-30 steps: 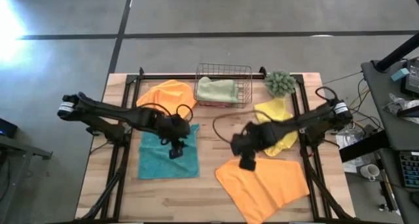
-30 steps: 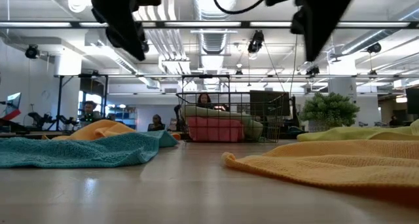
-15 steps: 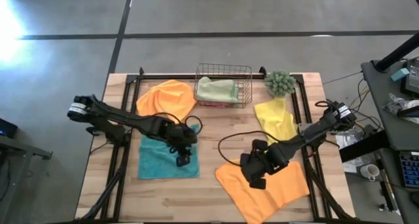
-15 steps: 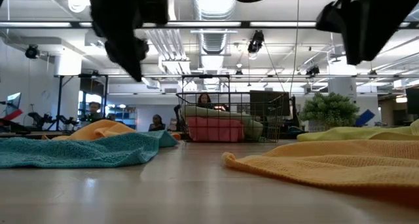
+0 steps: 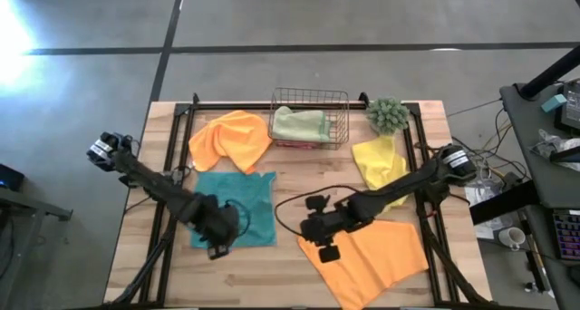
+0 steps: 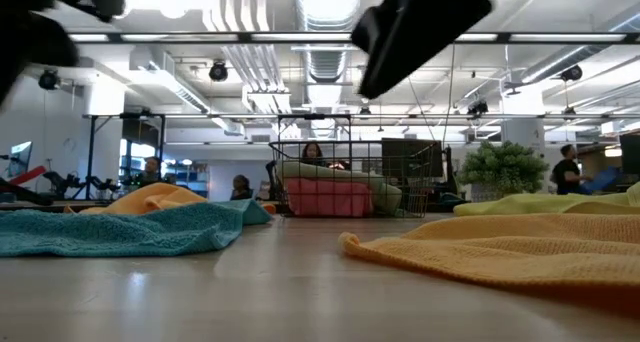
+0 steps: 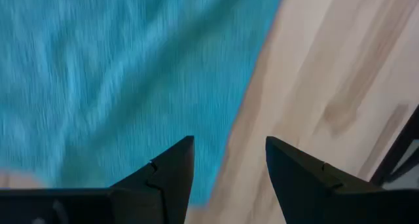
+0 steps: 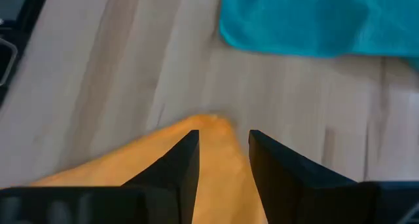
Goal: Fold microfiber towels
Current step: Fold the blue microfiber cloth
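Note:
The teal towel [image 5: 240, 206] lies spread flat on the table's left half. My left gripper [image 5: 217, 245] hovers open over its near left part; in the left wrist view the open fingers [image 7: 229, 168] straddle the towel's edge [image 7: 252, 99] without touching. An orange towel [image 5: 372, 260] lies flat at the near right. My right gripper [image 5: 317, 237] hovers open above its left corner [image 8: 211, 126]. A second orange towel [image 5: 231, 138] and a yellow one [image 5: 381, 169] lie farther back. A sage green towel [image 5: 301, 124] and a pink one [image 6: 330, 197] sit in the basket.
The copper wire basket [image 5: 310, 97] stands at the far middle, and the small green plant [image 5: 388, 115] at the far right. Bare wood [image 5: 290, 197] shows between the teal and orange towels. Black rails [image 5: 168, 219] run along both sides. People show in the room beyond.
My left gripper has gone toward the table's near and left edges, from the teal towel's far right part to its near left part. My right gripper has gone toward the near edge, then left, to the orange towel's left corner. The towels lie as before.

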